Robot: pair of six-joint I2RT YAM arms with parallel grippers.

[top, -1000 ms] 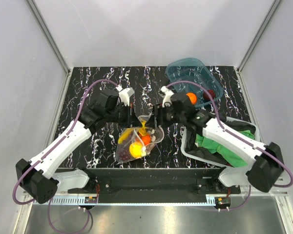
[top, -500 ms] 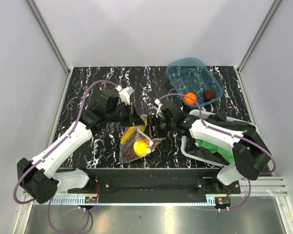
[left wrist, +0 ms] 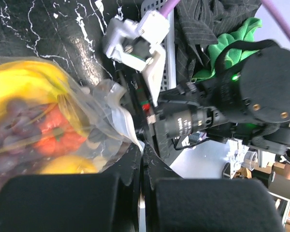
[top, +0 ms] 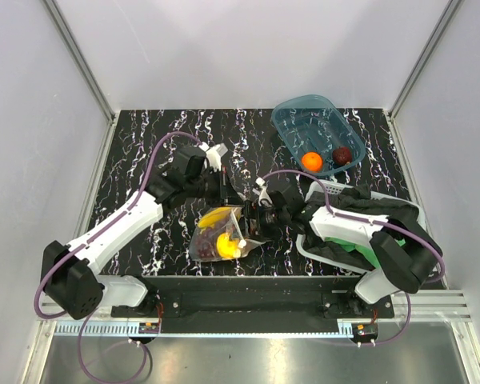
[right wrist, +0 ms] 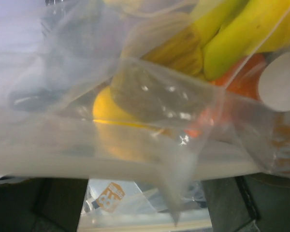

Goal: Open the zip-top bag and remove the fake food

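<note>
So: L jaws clenched on zip-top bag [top: 204,246] lip as anchor, fake food [top: 214,218] inside; R jaws spread wide at opp. lip, prob. to pull apart.

Black marbled tbl [top: 144,136]: blue tub [top: 304,128] far rt, zip-top bag [top: 216,240] front ctr, white basket [top: 302,242] near rt.

We see our left hand [left wrist: 141,191] clamped on the rim of the zip-top bag [left wrist: 94,113]. Inside it the fake food [left wrist: 34,111] shows yellow, orange and purple. A green cloth [left wrist: 234,38] lies beyond.
</note>
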